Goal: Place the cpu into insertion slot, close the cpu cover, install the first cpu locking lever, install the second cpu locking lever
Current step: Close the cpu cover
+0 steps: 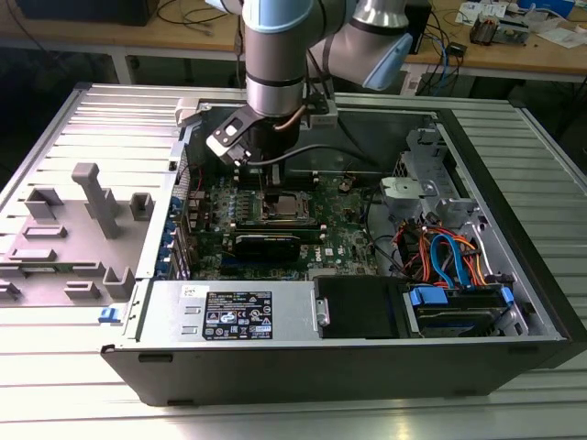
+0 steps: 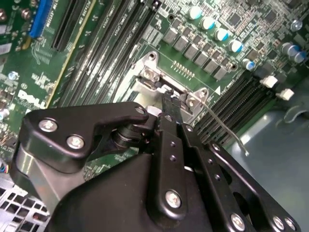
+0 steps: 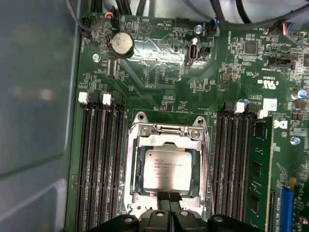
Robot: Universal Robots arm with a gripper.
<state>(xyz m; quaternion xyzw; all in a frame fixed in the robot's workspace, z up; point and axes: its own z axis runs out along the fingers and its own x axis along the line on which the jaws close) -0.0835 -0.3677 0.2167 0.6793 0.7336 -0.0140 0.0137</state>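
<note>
So the arm comes down from the upper middle of the frame in the exterior view, into the open computer case (image 1: 367, 371) lying on its side on the ribbed metal table (image 1: 55, 394). The gripper (image 1: 267, 183) sits just above centre, right over the green motherboard (image 1: 339, 234).

The cpu (image 3: 166, 169) is already sitting flat in the insertion slot (image 3: 140, 117), silvery top facing up, with black memory slots (image 3: 99, 169) running along both sides. The cpu cover (image 3: 169, 137) looks to be down around it, with the chip showing through the cut-out.

In the first wrist view the gripper's jaws are pressed together with nothing between them, tips right at the edge of the cover, just beside the chip. The second wrist view shows a thin metal lever (image 2: 223, 129) angling away from the socket corner, near the fingertips (image 2: 167, 104).

A grey plastic fixture (image 1: 92, 197) sits at the frame's left, right beside the case.
</note>
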